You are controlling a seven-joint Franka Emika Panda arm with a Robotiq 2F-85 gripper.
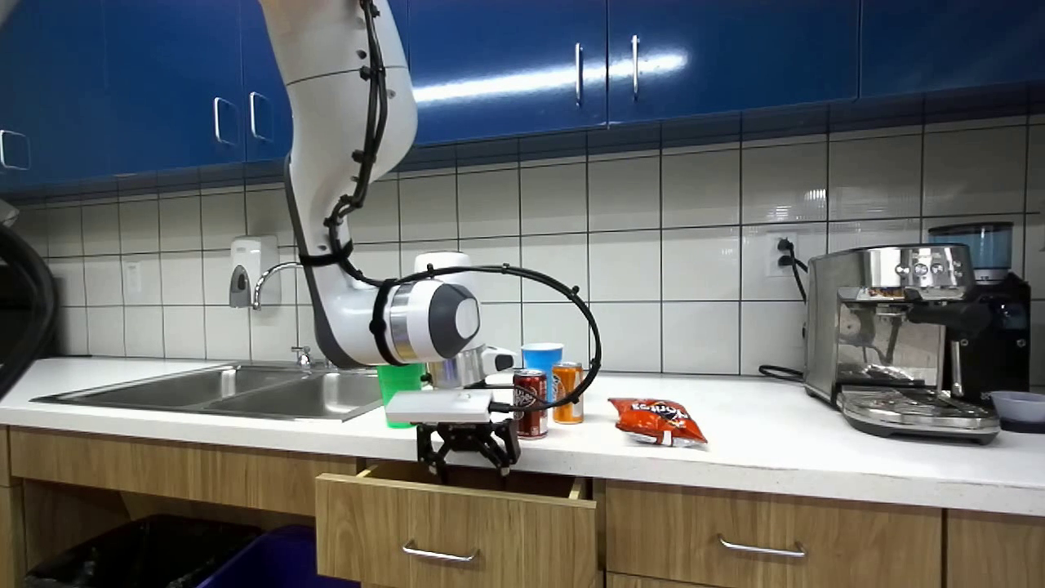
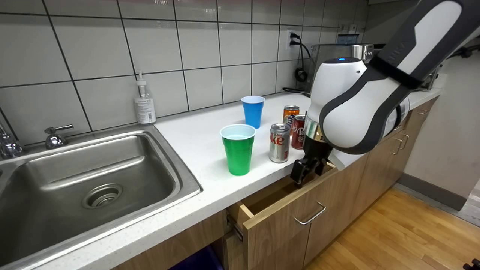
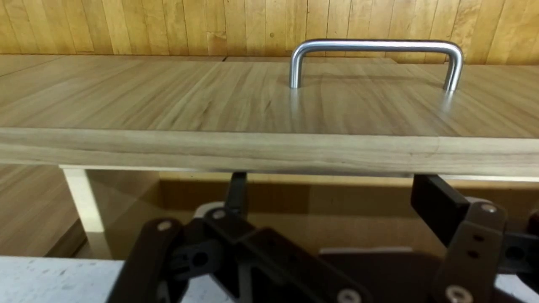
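Hand [image 1: 472,474] spread, holding nothing — its fingers [image 3: 438,206] point into the drawer [image 1: 498,532] below, pulled out enough to give them room.

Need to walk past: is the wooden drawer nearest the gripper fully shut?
No, in both exterior views the wooden drawer juts out beyond the white countertop.

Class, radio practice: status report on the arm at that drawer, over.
Gripper open, holding nothing, just behind the drawer front; contact unclear. Drawer standing open. Possible obstacle: that front, close to the jaws; soda cans stand on the countertop.
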